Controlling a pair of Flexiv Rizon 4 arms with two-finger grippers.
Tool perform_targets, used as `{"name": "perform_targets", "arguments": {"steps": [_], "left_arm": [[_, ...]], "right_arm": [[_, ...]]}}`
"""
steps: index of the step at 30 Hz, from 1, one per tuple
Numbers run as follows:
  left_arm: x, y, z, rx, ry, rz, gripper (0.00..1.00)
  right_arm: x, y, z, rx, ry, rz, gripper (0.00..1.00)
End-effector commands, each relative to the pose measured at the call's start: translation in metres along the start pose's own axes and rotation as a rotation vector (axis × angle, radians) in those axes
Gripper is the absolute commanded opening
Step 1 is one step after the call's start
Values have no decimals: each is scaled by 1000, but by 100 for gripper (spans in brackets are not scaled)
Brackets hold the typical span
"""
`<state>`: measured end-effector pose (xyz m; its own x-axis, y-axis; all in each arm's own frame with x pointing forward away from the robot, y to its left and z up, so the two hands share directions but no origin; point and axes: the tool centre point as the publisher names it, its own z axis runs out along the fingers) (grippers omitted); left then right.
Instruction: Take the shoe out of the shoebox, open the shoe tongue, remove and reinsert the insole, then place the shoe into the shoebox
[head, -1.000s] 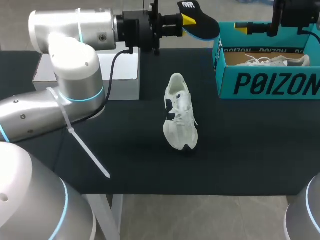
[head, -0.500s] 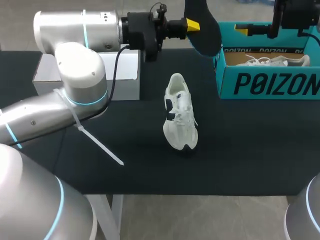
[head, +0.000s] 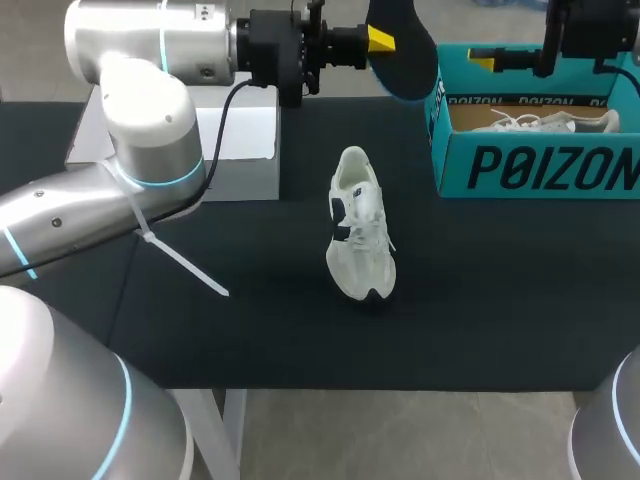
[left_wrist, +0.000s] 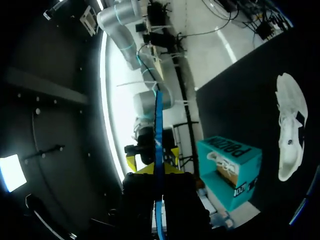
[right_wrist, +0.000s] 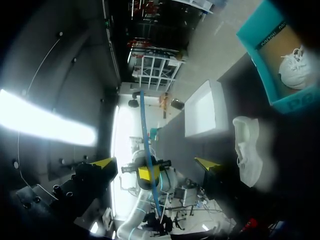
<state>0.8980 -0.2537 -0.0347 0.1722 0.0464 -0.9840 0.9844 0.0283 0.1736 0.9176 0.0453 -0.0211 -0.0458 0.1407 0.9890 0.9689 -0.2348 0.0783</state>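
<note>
Turning my left wrist over the last second has swung the insole (head: 405, 60) from lying nearly flat, printed face up, to lying nearly level, dark face up. My left gripper (head: 380, 40) is pinching it by its side edge, around mid-length, high above the far side of the table (head: 250, 330), just beside the left wall of the box (head: 540, 165). In the left wrist view it is a thin blue line running straight out from between my fingers, so its long axis now runs roughly level, from far to near. Which end is the heel I cannot tell. I take this to mean removal is finished and the insole is being lined up to go back in. The shoe (head: 360, 225) has not moved. It sits mid-table, well apart from both grippers, its long axis running from far edge to near edge with a slight slant. The open collar is at the far end and the toe, as far as I can judge, points toward the near edge. My right gripper (head: 485, 60) hangs over the box with fingers spread wide, holding nothing; a second shoe (head: 540, 122) lies inside.
</note>
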Motion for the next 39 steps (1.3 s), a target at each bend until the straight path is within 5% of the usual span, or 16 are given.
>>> {"name": "perform_targets", "arguments": {"steps": [1,4,6,8,12,20,39], "left_arm": [[8,-3,10,6,-53,-58,0],[10,-5,18,4,-58,-73,0],[7,-8,23,22,-72,-74,0],[4,-13,27,48,-78,-68,0],[2,-20,34,106,-86,-78,0],[-2,-21,40,196,-80,-67,0],[-6,2,49,144,-70,-30,0]], "right_arm": [[4,2,9,4,11,-14,100],[10,1,14,5,20,-32,100],[12,0,19,14,25,-38,44],[12,-1,22,19,25,-39,29],[10,-4,25,27,30,-30,33],[7,-11,26,46,28,-11,23],[2,-20,32,64,36,9,20]]}}
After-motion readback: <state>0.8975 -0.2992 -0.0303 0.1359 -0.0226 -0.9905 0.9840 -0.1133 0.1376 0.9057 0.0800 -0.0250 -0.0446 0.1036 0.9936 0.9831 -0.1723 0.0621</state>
